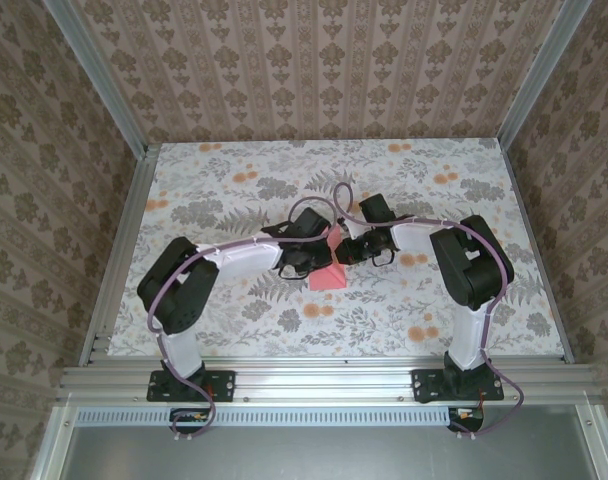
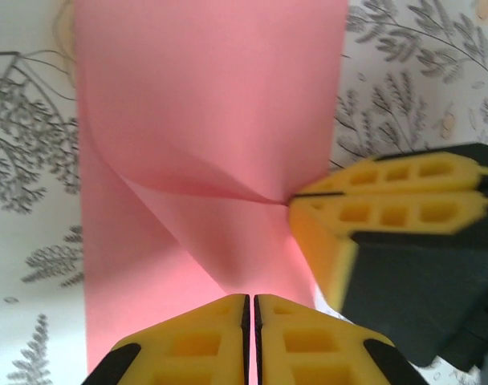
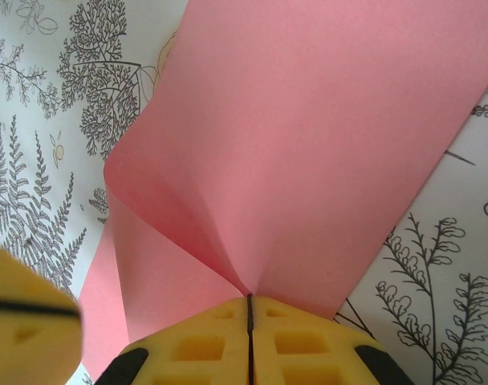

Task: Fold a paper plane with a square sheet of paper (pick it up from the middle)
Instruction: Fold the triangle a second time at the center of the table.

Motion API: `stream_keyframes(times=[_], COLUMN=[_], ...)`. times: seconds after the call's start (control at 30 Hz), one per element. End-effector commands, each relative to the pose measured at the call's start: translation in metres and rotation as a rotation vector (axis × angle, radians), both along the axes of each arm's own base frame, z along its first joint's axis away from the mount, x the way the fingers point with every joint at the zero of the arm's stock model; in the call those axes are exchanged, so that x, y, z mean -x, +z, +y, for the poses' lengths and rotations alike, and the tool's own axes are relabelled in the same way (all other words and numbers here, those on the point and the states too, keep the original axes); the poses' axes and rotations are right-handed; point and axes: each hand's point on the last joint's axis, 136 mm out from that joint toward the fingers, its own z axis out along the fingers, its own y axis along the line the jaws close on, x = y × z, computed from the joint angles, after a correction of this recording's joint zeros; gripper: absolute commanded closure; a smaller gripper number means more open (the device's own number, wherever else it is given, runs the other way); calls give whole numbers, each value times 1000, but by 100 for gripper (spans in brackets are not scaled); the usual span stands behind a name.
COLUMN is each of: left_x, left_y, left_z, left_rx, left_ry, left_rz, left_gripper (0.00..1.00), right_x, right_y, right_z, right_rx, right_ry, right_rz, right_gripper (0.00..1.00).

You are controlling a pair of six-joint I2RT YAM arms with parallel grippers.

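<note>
Count: one square sheet of paper (image 1: 329, 276), salmon pink. Two arms, two end effectors, each with two yellow fingers.

Sheet position: middle of the counter (image 1: 234, 190). Its near part lies low over the counter's floral print and another part stands up between the two end effectors. The sheet is not flat. From the left wrist, the sheet (image 2: 212, 104) shows one raised ridge running across to the tips of the right end effector (image 2: 296, 196). From the right wrist, the sheet (image 3: 308, 144) curls into a rounded fold that narrows to a point at the fingertips.

Left end effector (image 1: 312, 262): over the middle of the counter, fingers slightly apart above the sheet, with a sliver of pink showing in the gap (image 2: 250, 301).

Right end effector (image 1: 344, 250): also over the middle of the counter, just beside the left one, clamped on the sheet where the folds converge (image 3: 250, 301). One blurred yellow finger (image 3: 27, 321) of the left end effector sits close by.
</note>
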Motion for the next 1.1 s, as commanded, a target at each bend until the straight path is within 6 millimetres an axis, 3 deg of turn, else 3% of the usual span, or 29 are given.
stream_keyframes(times=[0.0, 0.27, 1.07], left_x=[-11, -19, -9], left_y=[16, 11, -41], left_z=[-14, -15, -2], left_rx=[133, 200, 109], left_ry=[23, 49, 91], left_rz=[-39, -46, 52], left_gripper=[87, 86, 86], right_x=[4, 4, 2], right_y=[-13, -13, -12], right_z=[-6, -6, -5], right_rx=[57, 59, 54], right_ry=[-3, -3, -2], right_rz=[32, 33, 28], right_gripper=[91, 91, 90])
